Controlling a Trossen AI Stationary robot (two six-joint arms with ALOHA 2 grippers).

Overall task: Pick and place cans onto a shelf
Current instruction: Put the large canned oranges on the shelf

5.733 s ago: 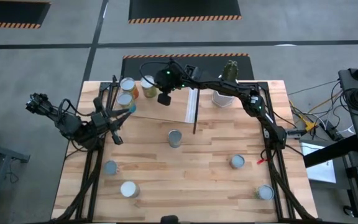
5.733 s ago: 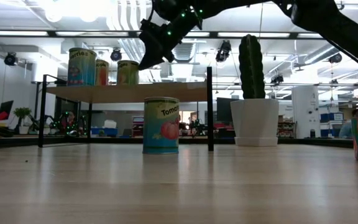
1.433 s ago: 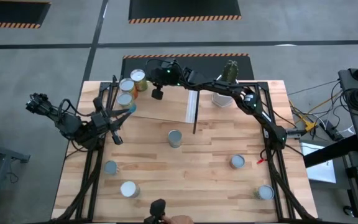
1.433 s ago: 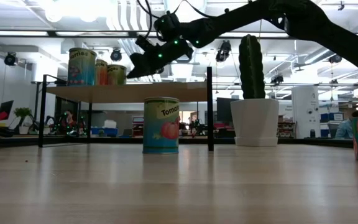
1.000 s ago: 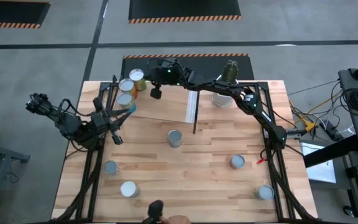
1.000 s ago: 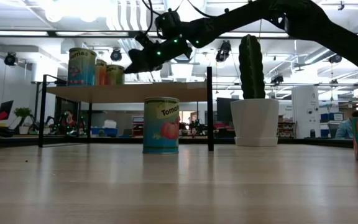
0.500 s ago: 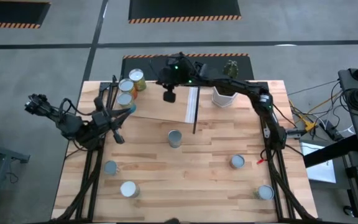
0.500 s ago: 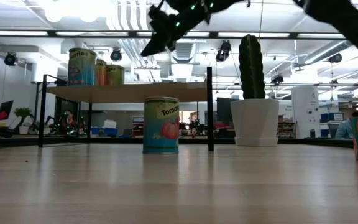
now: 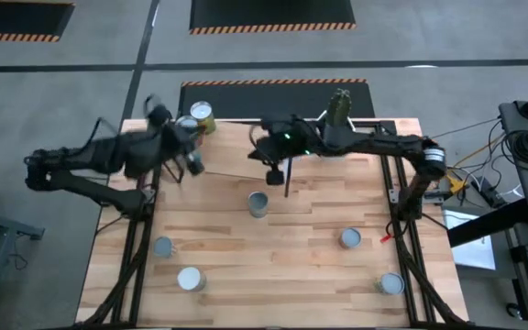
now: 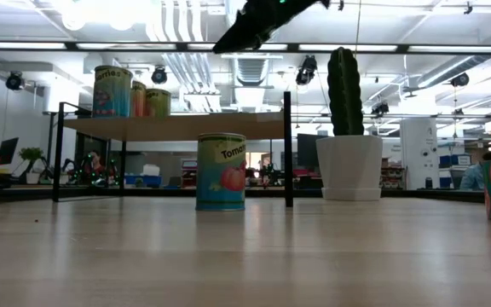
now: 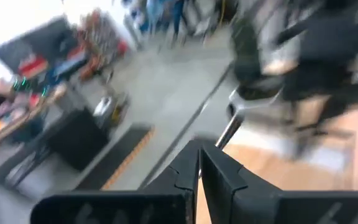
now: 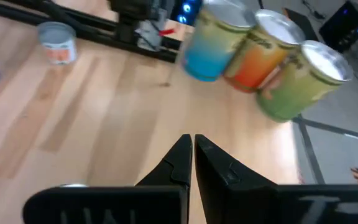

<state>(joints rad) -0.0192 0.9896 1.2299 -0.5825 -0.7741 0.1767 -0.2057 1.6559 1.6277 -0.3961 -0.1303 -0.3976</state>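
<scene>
The right hand [image 9: 274, 174] hangs above the counter [image 9: 319, 275] near the front edge of the shelf [image 9: 236, 151], its two fingers [image 12: 180, 163] pressed together and pinching nothing; in the low view it shows as a dark shape at the top edge, well above the shelf board. The left hand [image 9: 191, 163] is over the shelf's left end, just beside the cans there, blurred in the high view; its own wrist view shows its fingers [image 11: 188, 171] pressed together with nothing between them.

Three cans stand in a row on the shelf's left end: a blue-labelled can [image 10: 112, 90], an orange can [image 10: 138, 99] and a green-yellow can [image 10: 158, 102]; the right wrist view shows the same three close together, touching or nearly so. A tomato can [image 10: 221, 171] stands on the counter in front of the shelf, near the middle. Four further cans stand apart on the counter: one at the near left [image 9: 162, 247], one nearer the front edge [image 9: 190, 279], one at the right [image 9: 349, 239] and one at the near right corner [image 9: 391, 284]. A cactus in a white pot [image 10: 349, 164] stands at the shelf's right end.
</scene>
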